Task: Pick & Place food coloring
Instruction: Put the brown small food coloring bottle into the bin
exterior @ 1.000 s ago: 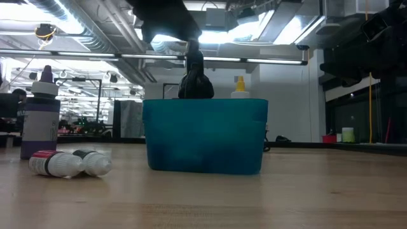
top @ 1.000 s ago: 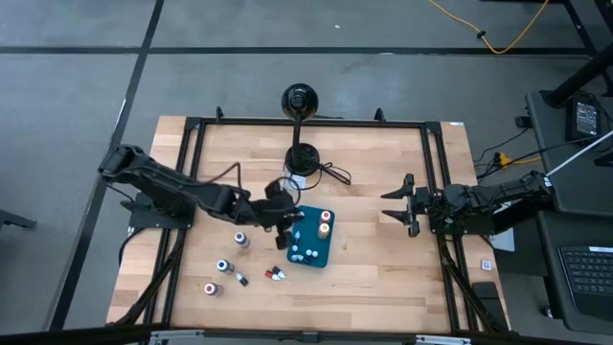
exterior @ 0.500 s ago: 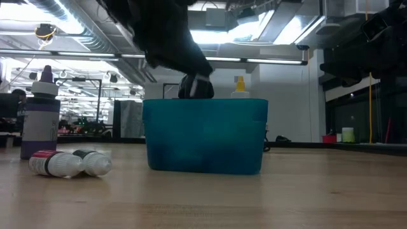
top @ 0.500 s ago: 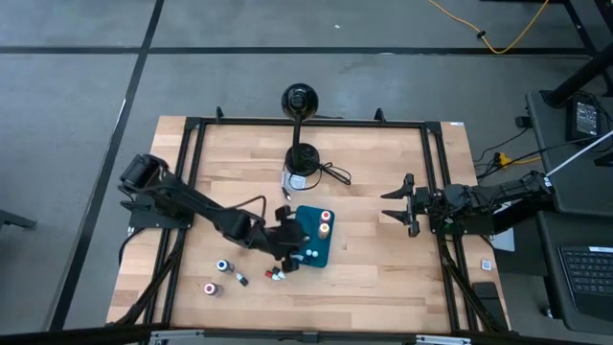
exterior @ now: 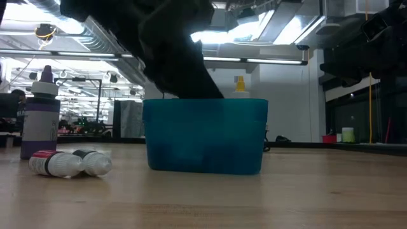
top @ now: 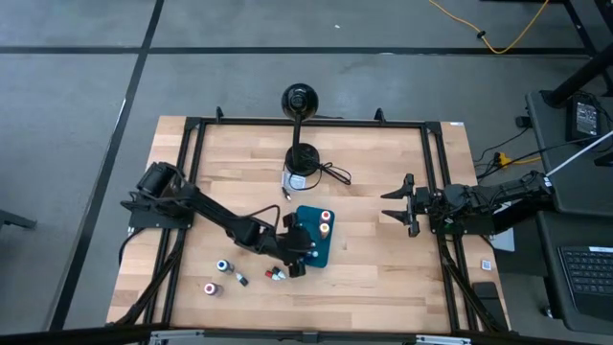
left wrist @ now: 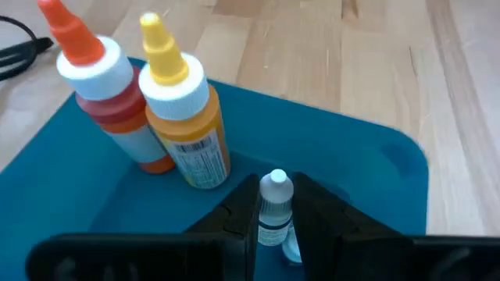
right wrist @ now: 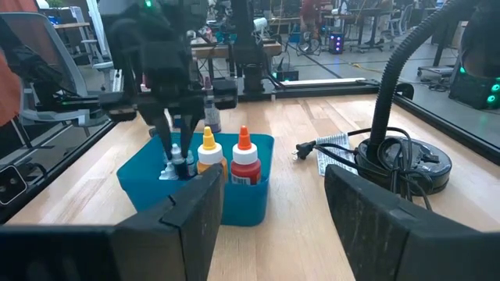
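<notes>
My left gripper (top: 298, 253) reaches down into the teal tray (top: 319, 251) and is shut on a tiny food coloring bottle (left wrist: 275, 201) with a white cap. Farther in, a red bottle with an orange tip (left wrist: 105, 105) and a yellow-tipped orange bottle (left wrist: 183, 117) stand upright on the tray's floor. Several more small bottles (top: 222, 265) lie or stand on the wood to the left of the tray. At the table's right edge my right gripper (top: 397, 205) waits, open and with nothing in it. My left gripper pinches the bottle's clear body (left wrist: 273, 228), just under its white cap, between its two fingers (left wrist: 241, 217). The fingers slant down from the table's left. The bottle stands upright inside the tray; whether its base is on the tray's floor, I cannot tell.
A black lamp base with a cord (top: 304, 158) sits at the table's far middle. In the low view an upright purple bottle (exterior: 39, 117) and two bottles lying on their sides (exterior: 67, 163) are left of the tray's wall (exterior: 203, 137). Bare wood spreads on the near right.
My left gripper has sunk and moved toward the table's near edge, going down behind the tray's wall with the small bottle still between its shut fingers. The bottle is now low inside the tray. The other bottles have stayed put.
</notes>
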Robot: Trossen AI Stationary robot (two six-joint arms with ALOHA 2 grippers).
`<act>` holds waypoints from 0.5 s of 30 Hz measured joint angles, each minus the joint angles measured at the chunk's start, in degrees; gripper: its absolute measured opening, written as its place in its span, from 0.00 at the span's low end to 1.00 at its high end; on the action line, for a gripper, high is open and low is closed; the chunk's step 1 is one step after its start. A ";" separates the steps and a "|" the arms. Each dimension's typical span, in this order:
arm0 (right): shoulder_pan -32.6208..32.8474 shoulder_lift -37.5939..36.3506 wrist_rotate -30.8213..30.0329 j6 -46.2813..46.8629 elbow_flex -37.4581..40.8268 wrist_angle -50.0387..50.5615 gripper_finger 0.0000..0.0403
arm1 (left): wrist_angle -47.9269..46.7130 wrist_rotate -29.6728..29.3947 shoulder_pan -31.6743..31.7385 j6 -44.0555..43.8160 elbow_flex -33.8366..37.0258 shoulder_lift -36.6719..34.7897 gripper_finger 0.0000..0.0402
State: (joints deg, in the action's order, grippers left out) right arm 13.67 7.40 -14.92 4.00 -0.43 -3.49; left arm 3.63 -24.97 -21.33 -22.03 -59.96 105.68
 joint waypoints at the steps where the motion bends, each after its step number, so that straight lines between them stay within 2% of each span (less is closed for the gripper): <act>1: 0.00 0.00 0.00 0.01 0.00 -0.01 0.55 | 0.01 0.06 0.03 0.11 0.00 0.41 0.15; 12: 0.02 0.00 0.00 0.01 0.00 0.02 0.55 | 2.63 0.83 0.09 2.28 0.00 4.20 0.15; 15: 0.00 0.00 0.00 0.01 0.00 0.00 0.55 | 2.67 1.12 0.11 2.28 0.00 4.20 0.18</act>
State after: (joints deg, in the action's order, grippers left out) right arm 13.67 7.40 -14.91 4.01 -0.43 -3.49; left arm 6.30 -23.86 -21.22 -19.75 -59.96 109.89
